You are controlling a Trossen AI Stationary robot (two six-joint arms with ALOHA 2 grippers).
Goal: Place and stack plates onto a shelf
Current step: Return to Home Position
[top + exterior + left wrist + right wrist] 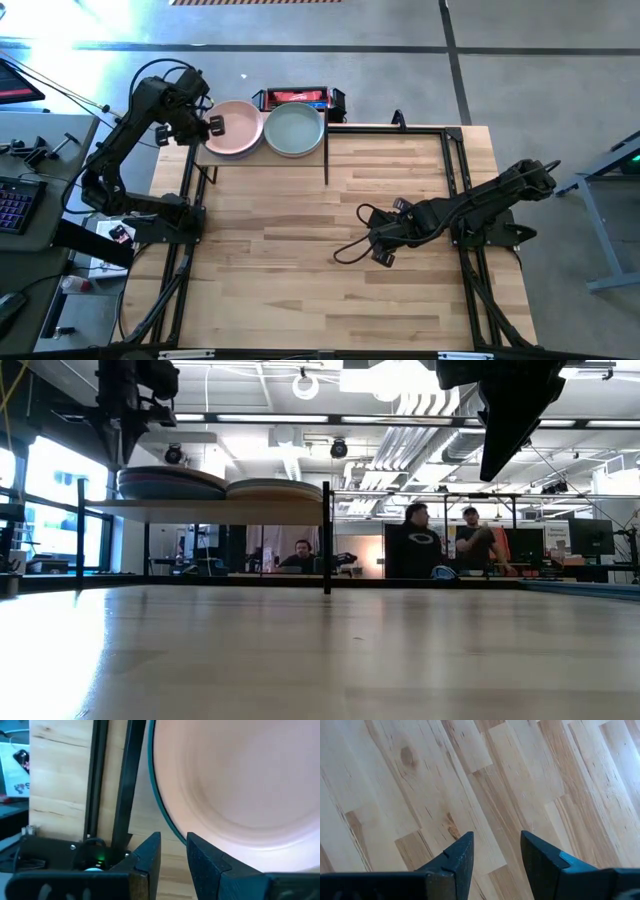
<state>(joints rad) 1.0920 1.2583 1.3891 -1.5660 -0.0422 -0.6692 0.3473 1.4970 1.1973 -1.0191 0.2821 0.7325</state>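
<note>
Two plate stacks sit side by side on the shelf [262, 155] at the table's far left. A pale pink plate [240, 130] tops the left stack and a sage green plate [294, 130] tops the right one. In the left wrist view a dark teal rim [159, 805] shows under the pink plate [240, 780]. My left gripper [213, 126] is open by a narrow gap at the pink plate's left rim, and bare wood shows between its fingertips [174, 852]. My right gripper [378, 255] is open, well above bare tabletop at centre right [497, 850]. My left gripper stands at the left rim [172, 832] of the pink plate, coming from the table's left and above. One finger [210, 860] lies in front of the rim. I cannot tell whether it touches the plate. The plate lies flat on its stack.
A red-and-black object [297, 97] sits behind the shelf. Black frame rails [455, 180] run along the table's sides and far edge. The right arm's own black cable [350, 250] loops out in the air by its gripper. People [415, 540] stand beyond the far edge. Bare wood fills the table's middle and near part.
</note>
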